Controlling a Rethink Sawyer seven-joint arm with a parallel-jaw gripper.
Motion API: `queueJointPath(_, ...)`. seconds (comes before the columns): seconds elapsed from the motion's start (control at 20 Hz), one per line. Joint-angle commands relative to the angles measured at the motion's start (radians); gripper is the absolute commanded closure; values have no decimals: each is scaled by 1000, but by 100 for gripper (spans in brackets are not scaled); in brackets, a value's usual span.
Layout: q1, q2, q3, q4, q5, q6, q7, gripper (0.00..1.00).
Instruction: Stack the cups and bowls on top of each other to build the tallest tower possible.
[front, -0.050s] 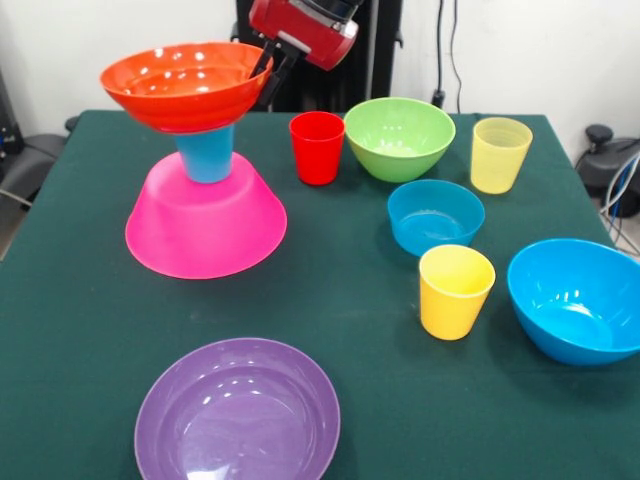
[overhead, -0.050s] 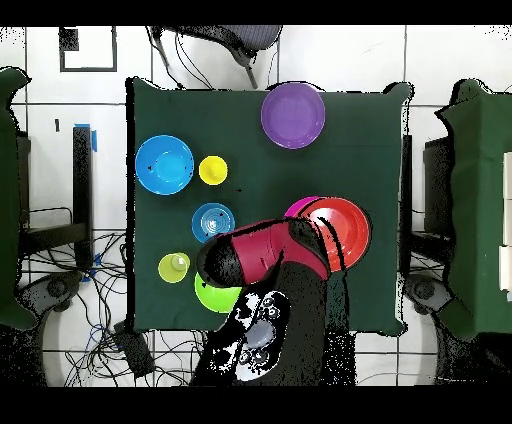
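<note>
Gripper (front, -0.050s: 268, 68), seemingly pinching the orange bowl's (front, -0.050s: 185, 85) rim, could topple it off the narrow blue cup (front, -0.050s: 208, 155) if released off-centre.

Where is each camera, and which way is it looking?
Front view: it sits across the table, looking over the purple bowl toward the tower; the red arm's end comes down behind the orange bowl.
Overhead view: it hangs above the table, looking straight down; the arm reaches up from the bottom edge toward the orange bowl.
Both show the purple bowl, the tower and the loose cups and bowls, turned half round between them.
</note>
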Motion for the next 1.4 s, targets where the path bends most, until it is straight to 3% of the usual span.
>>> queueJointPath(0.05,-26,23,121,9,28,101,-61,100)
queueJointPath(1.4,-39,19,142,18,22,137,-82,100)
